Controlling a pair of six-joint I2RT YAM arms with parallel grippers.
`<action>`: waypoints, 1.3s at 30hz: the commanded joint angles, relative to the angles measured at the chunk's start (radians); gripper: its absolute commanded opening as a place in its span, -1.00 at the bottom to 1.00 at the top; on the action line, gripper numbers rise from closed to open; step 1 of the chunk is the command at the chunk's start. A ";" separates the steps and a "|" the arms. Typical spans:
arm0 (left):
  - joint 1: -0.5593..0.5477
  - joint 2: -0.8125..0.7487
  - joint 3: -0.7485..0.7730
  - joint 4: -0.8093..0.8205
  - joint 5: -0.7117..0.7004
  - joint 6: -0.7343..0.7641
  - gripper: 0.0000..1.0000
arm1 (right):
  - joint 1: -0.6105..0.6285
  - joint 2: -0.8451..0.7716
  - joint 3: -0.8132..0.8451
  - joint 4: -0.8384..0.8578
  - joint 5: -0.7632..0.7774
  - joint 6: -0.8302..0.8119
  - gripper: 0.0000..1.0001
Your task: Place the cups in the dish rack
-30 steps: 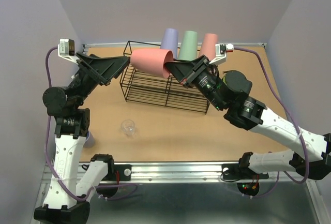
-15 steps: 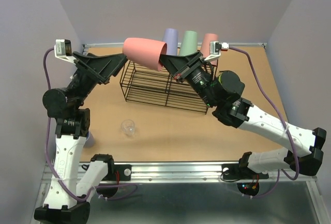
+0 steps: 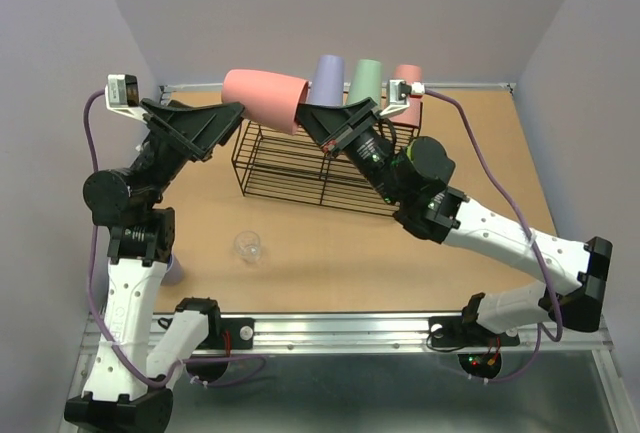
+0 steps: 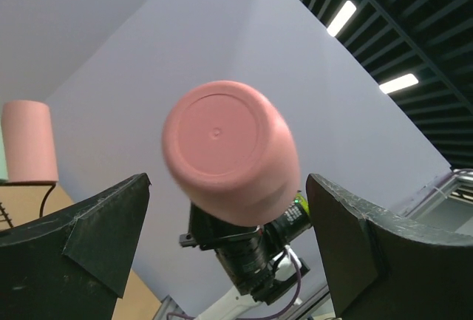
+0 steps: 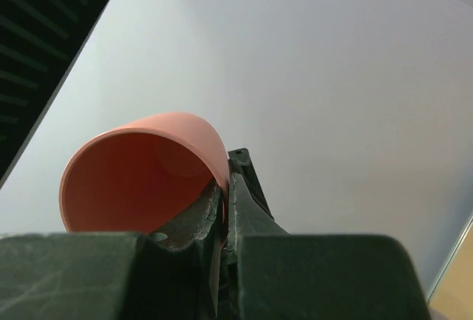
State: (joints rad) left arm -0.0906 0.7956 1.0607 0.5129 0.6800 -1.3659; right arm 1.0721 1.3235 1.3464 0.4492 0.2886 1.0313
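My right gripper (image 3: 318, 125) is shut on the rim of a salmon-pink cup (image 3: 262, 99), one finger inside it and one outside (image 5: 228, 196). The cup (image 5: 137, 179) lies sideways in the air over the left end of the black wire dish rack (image 3: 300, 168). Its closed base (image 4: 222, 143) faces my left gripper (image 3: 228, 117), which stands open just in front of it without touching it. A lavender cup (image 3: 327, 79), a green cup (image 3: 365, 83) and a second pink cup (image 3: 408, 80) stand upside down along the rack's far side.
A small clear cup (image 3: 248, 246) stands on the brown table in front of the rack. A lavender cup (image 3: 174, 270) peeks out from behind my left arm at the table's near left. Grey walls close in on three sides.
My right arm has carried the pink cup up and to the left, from over the rack's top toward my left gripper. The left gripper has stayed open and almost still.
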 commanded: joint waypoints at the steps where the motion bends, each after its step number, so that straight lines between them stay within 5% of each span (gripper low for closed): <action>1: -0.003 0.002 0.015 0.212 -0.003 -0.056 0.96 | -0.001 0.046 -0.004 0.112 -0.034 0.064 -0.99; 19: -0.003 0.031 0.042 0.200 -0.083 0.025 0.80 | 0.000 0.134 -0.035 0.246 -0.095 0.200 -0.99; 25: -0.003 0.056 0.067 0.171 -0.079 0.054 0.53 | -0.004 0.141 -0.024 0.247 -0.100 0.205 -0.99; 28: -0.003 0.057 0.061 0.173 -0.082 0.062 0.13 | -0.011 0.163 -0.004 0.247 -0.114 0.216 -0.99; 30: -0.003 0.065 0.062 0.170 -0.082 0.064 -0.50 | -0.011 0.186 0.010 0.249 -0.129 0.222 -0.99; 33: -0.003 0.088 0.097 0.135 -0.069 0.086 -0.97 | -0.014 0.207 0.034 0.246 -0.167 0.217 -0.99; 34: -0.001 0.097 0.119 0.109 -0.068 0.106 -1.00 | -0.015 0.206 0.034 0.241 -0.173 0.216 -0.93; 39: -0.001 0.233 0.388 -0.209 -0.030 0.341 -1.00 | -0.038 0.123 -0.006 0.067 -0.171 0.142 0.35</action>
State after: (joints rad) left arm -0.0917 0.9771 1.2659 0.4458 0.6312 -1.2007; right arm 1.0397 1.5078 1.3323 0.6460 0.1638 1.2331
